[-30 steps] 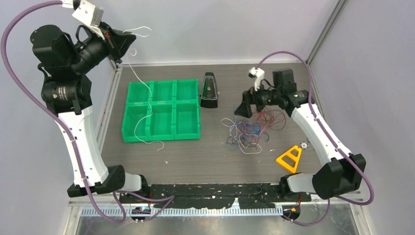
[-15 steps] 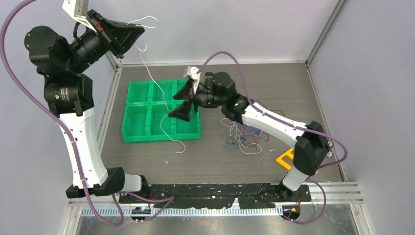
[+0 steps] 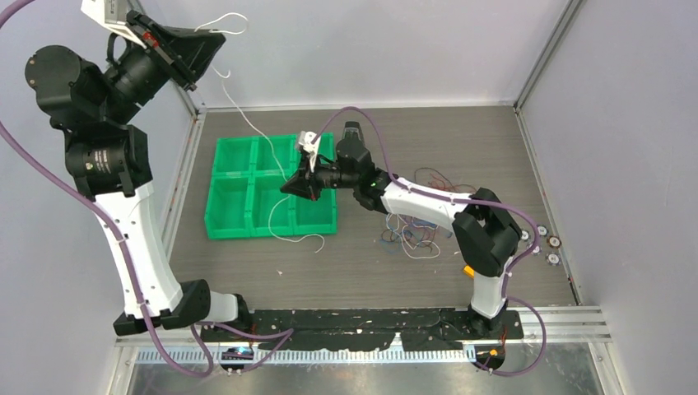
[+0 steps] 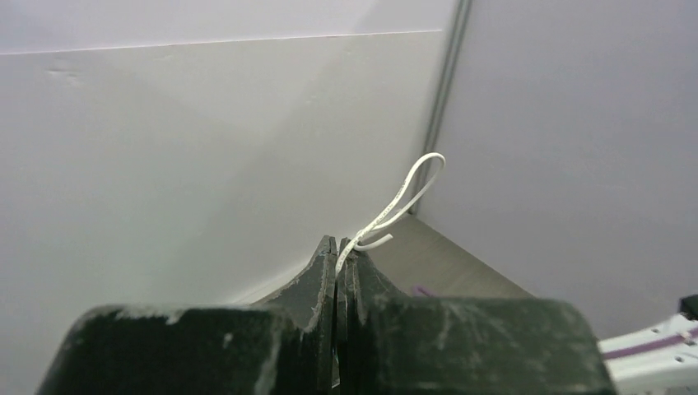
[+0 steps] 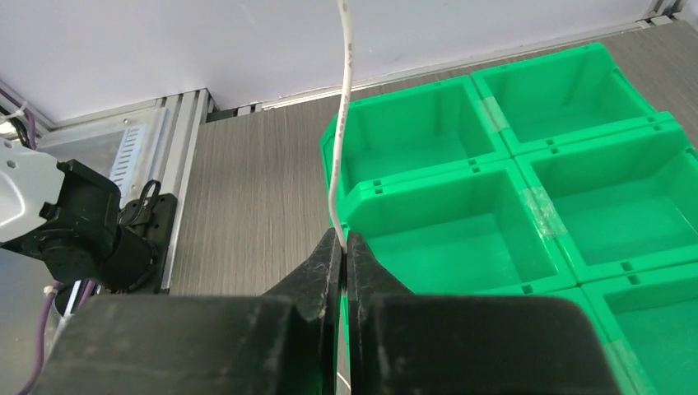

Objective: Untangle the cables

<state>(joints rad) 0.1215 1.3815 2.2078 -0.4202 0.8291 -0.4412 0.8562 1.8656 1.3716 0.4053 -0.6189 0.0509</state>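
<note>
**Over the green tray: the right hand takes the white wire**

Above the front row of the green plastic six-compartment tray, my right gripper now sits with its jaws pinched shut on the thin white wire. A second ago that arm hung wide-jawed over the heap at the right of the table. It has since swung left across the table and clamped. The wrist view confirms it: the wire rises straight out from between the closed fingers.

High at the back left, my left gripper is also shut on the same wire, with a small loop sticking out past the tips. So the white strand now runs from the raised left hand down to the right hand over the tray, and its loose tail curls onto the grey wood-grain table just in front of the tray.

The remaining cables, a loose tangle of red, blue, white and black wires, lie well apart to the right. I judge the white one separated from them, though the top view is too coarse to rule out a fine strand trailing. With it held at two points, I would next guide it down into a compartment.
</note>
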